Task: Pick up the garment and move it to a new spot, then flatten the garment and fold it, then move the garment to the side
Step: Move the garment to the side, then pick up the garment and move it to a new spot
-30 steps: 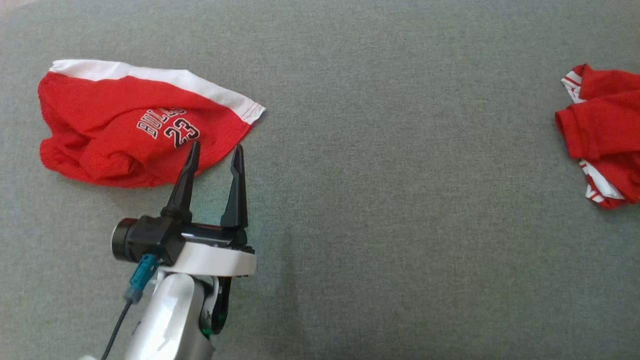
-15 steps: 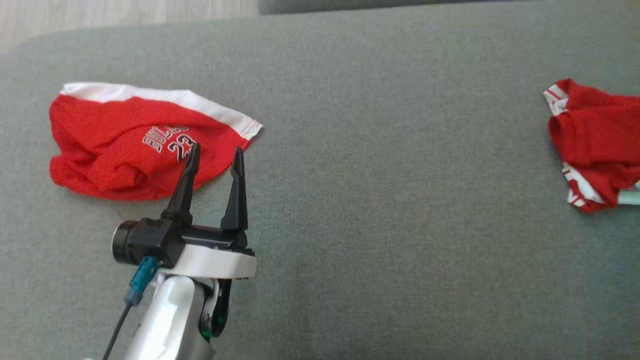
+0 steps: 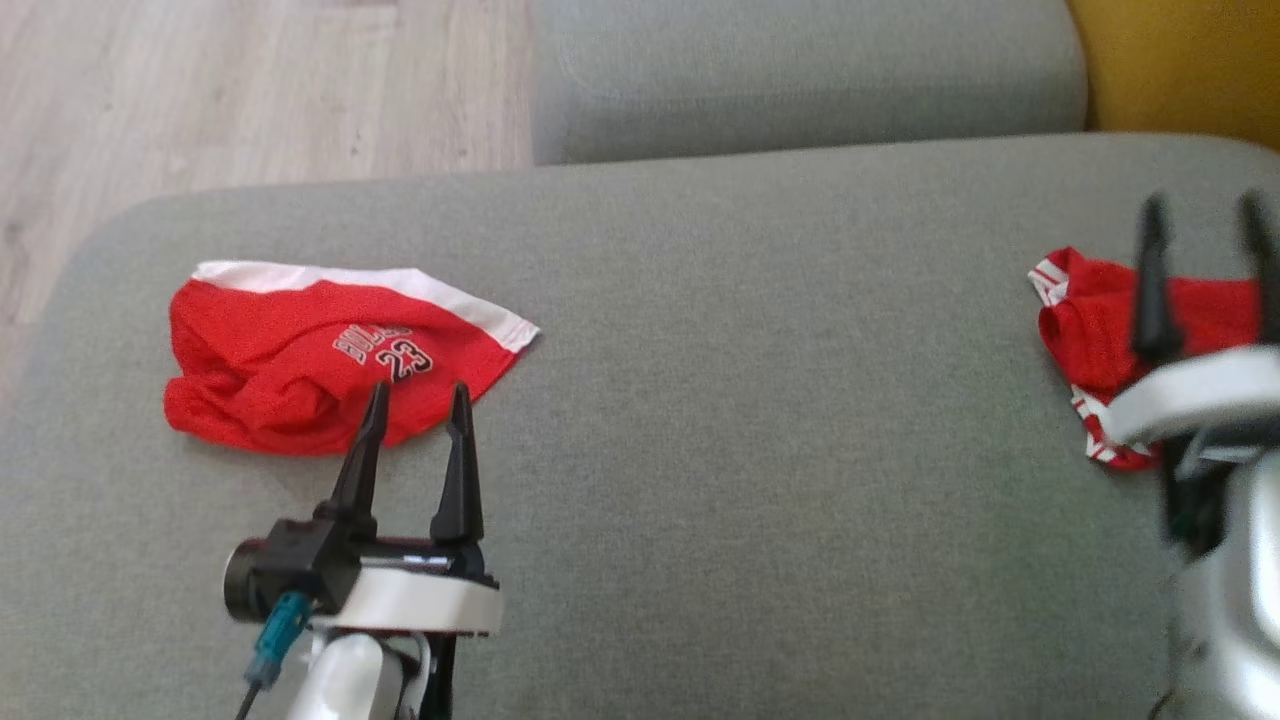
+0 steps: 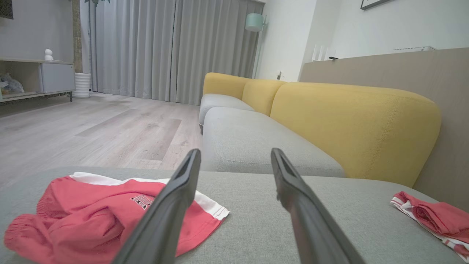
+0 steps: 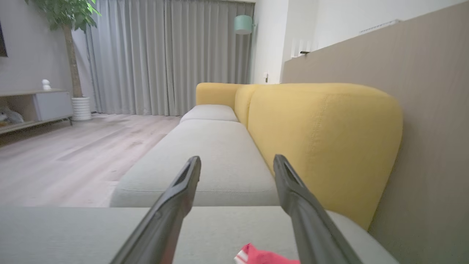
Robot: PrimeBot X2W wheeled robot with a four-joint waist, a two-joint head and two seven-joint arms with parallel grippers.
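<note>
Two garments lay on the grey fabric sofa seat (image 3: 750, 420). The red mesh shorts (image 3: 300, 370), with a white hem band and "BULLS 23" print, were rumpled at its left end. The crumpled red garment with white striped trim (image 3: 1085, 335) was near its right end, well apart from them.

Left gripper (image 3: 419, 388): fingers spread, nothing between them, tips over the shorts' near edge. Right gripper (image 3: 1203, 205): blurred in the head view, over the right-hand piece. Its wrist view showed the fingers apart and empty.

Handling (judgement): thin, light, limp knit. It should drape and bunch and slide easily on the upholstery, with nothing breakable. For the shorts, the white band corner looked the best hold, being a doubled, flat edge. A pinch in the middle would likely lift only a fold.

Against one second earlier: the head camera had tilted up, bringing in the pale wood floor (image 3: 250, 100), a second grey cushion (image 3: 800, 80) and the yellow backrest (image 3: 1180, 60). The right gripper had entered the view. Neither garment appeared to have shifted on the seat.
</note>
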